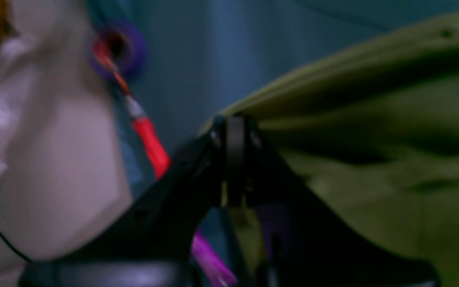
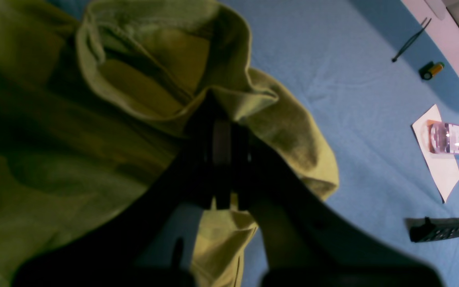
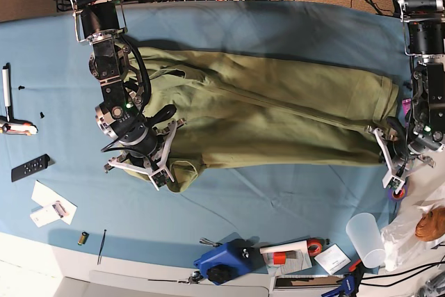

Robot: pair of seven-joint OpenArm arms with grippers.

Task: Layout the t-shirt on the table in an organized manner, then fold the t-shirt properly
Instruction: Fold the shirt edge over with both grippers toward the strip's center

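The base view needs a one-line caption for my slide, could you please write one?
Both grippers, left and right, pinch opposite ends of the olive t-shirt stretched across the blue table.

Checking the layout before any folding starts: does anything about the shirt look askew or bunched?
Yes. The t-shirt is stretched between the left gripper and right gripper, both pinching it, but it is bunched lengthwise into ridges, not flat. Near the right gripper a sleeve is curled over.

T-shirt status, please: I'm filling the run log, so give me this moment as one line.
t-shirt: stretched across blue table, unfolded | left gripper: shut on hem | right gripper: shut on sleeve
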